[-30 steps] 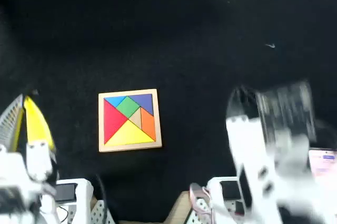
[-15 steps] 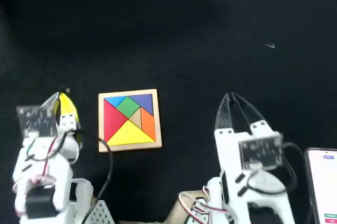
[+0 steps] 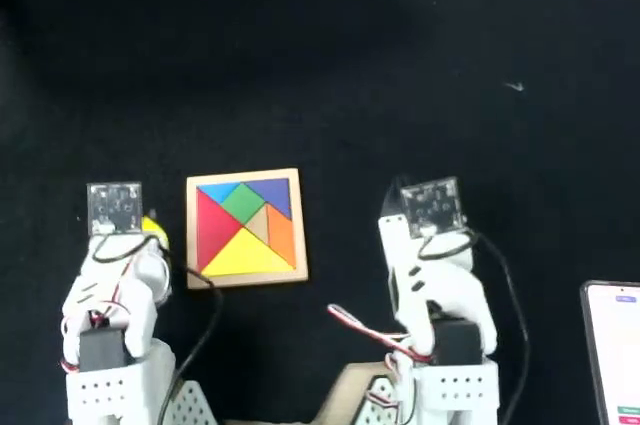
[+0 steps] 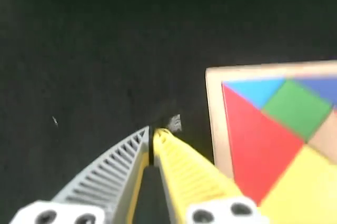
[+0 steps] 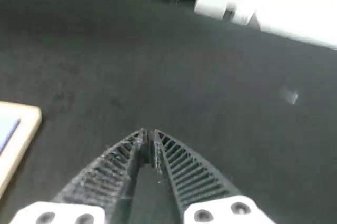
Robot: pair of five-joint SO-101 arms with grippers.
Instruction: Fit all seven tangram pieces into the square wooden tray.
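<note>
High view: tray (image 3: 191, 235) filled, square to table (image 3: 400, 95); left gripper (image 4: 152, 134), right gripper (image 5: 149, 135) both closed.

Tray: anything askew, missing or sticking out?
Nothing stands out. The seven pieces fill the tray with no visible gap. The left gripper and right gripper are shut, beside the tray, not touching it.
</note>
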